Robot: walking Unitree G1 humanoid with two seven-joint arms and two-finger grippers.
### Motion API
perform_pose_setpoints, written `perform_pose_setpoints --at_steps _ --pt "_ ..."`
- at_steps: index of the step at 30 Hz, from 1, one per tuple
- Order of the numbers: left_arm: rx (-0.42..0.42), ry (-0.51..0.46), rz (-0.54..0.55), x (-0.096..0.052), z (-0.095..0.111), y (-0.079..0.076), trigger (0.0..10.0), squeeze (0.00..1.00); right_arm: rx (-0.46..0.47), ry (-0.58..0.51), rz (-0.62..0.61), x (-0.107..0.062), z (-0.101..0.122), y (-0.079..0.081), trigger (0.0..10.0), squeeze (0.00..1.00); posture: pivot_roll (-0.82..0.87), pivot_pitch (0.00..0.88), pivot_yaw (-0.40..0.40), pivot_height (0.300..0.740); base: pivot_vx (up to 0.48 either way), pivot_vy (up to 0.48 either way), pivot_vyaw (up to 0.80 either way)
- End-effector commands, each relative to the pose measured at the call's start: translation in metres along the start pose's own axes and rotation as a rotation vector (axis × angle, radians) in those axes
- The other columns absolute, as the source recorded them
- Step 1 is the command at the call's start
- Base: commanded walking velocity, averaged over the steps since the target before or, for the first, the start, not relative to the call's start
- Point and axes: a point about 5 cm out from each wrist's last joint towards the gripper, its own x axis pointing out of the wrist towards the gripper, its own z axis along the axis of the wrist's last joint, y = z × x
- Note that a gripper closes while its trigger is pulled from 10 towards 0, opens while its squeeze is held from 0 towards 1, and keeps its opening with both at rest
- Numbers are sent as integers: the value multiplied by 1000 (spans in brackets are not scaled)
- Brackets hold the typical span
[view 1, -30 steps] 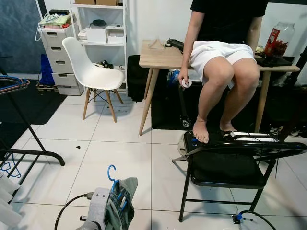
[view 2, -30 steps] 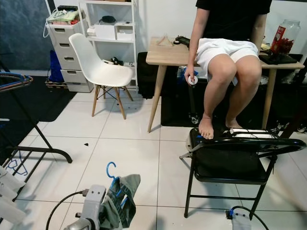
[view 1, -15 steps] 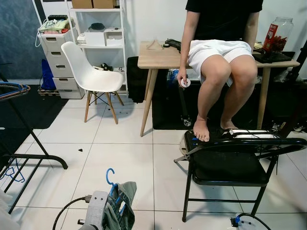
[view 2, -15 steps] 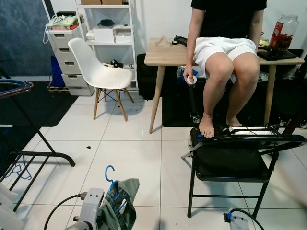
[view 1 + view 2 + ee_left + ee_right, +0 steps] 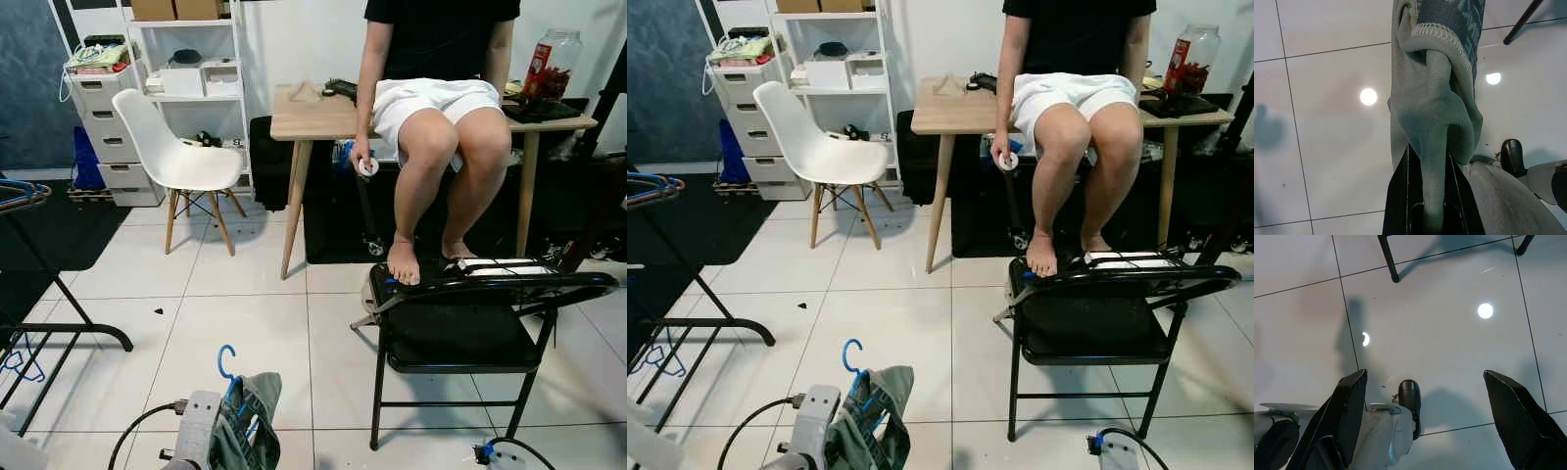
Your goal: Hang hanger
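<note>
A blue hanger (image 5: 227,358) carrying a grey-green garment (image 5: 251,419) sticks up at the bottom of the head views, hook uppermost. My left gripper (image 5: 1430,196) is shut on the garment's bunched cloth (image 5: 1436,122) over the hanger, above white floor tiles. At the far left stands a black clothes rack (image 5: 67,327), its top rail (image 5: 22,194) bearing other hangers. My right gripper (image 5: 1432,411) hangs open over the floor, with nothing between its fingers (image 5: 1351,404).
A black folding chair (image 5: 460,345) stands close on the right, with a person's feet (image 5: 402,266) resting on it; the person sits on a wooden table (image 5: 306,110). A white chair (image 5: 178,157), shelves and drawers (image 5: 98,98) stand behind. A loose blue hanger (image 5: 18,358) lies under the rack.
The whole picture has shifted a little left, so the camera has moved; the rack has slid toward the left edge. The hanger and garment stay in my left gripper.
</note>
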Motion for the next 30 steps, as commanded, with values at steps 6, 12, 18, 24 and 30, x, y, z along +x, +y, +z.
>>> perform_pose_setpoints --at_steps 6,12,18,24,30 --pt "19 19 3 -1 -4 5 10000 0 14 -2 0 0 -2 1 10000 0 173 0 35 740 0 0 0" --pt "22 18 -4 -1 -3 4 10000 0 14 -4 -2 0 -1 0 10000 0 171 0 34 740 0 0 0" --pt "22 18 -4 -1 -3 4 10000 0 14 -4 -2 0 -1 0 10000 0 171 0 34 740 0 0 0" --pt "7 14 -8 0 -3 0 10000 0 0 -2 -1 -1 0 -2 10000 0 165 0 22 740 0 0 0" --pt "11 9 -10 0 -1 0 10000 0 0 -8 5 0 2 -1 10000 0 173 0 18 740 0 0 0"
